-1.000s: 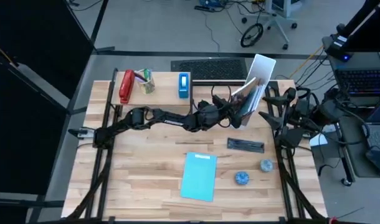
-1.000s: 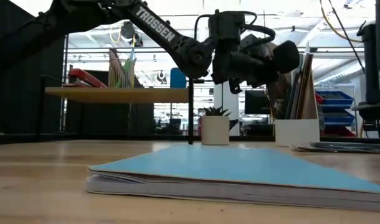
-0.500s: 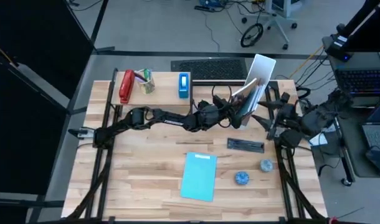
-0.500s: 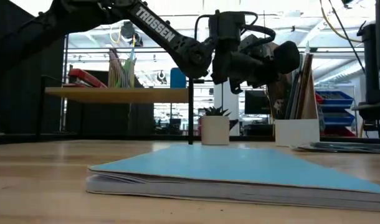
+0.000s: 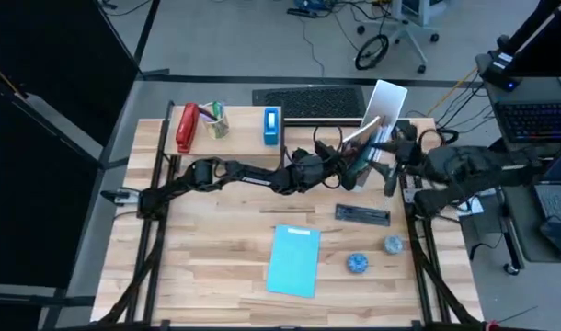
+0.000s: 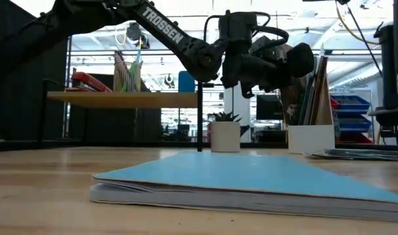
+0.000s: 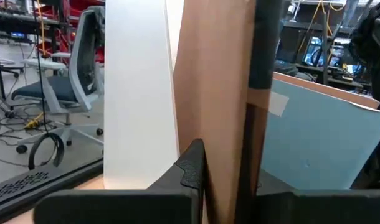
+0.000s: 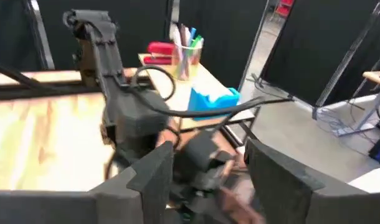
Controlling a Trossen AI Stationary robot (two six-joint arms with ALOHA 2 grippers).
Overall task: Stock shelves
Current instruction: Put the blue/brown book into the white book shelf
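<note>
The white file holder [image 5: 387,97] stands at the table's far right and holds upright folders. My left gripper [image 5: 356,168] reaches across the table to it and is shut on a brown folder [image 7: 215,93]. That folder stands between the holder's white wall [image 7: 137,93] and a light-blue folder [image 7: 314,137]. My right gripper [image 5: 391,171] hangs open just right of the left one, holding nothing, and looks at the left gripper [image 8: 196,155]. The low wooden shelf [image 5: 234,119] at the far left carries a red stapler [image 5: 185,127], a pen cup [image 5: 215,120] and a blue box [image 5: 272,126]. My left gripper pinches the brown folder's near upright edge [image 7: 220,168] between its two fingers [image 7: 193,165]. They come level from the table's left and near side. The folder stands upright in the file holder; its lower end is hidden.
A light-blue notebook [image 5: 294,260] lies flat at the table's near middle. A dark flat case [image 5: 361,214], a blue ball [image 5: 357,263] and a grey round thing [image 5: 392,244] lie to its right. A small potted plant [image 6: 225,134] stands beyond them. A dark perforated panel sits beyond the far edge.
My right gripper has swung from the table's right edge toward the left, coming close to the file holder and my left gripper. The left gripper and the brown folder have kept still.
</note>
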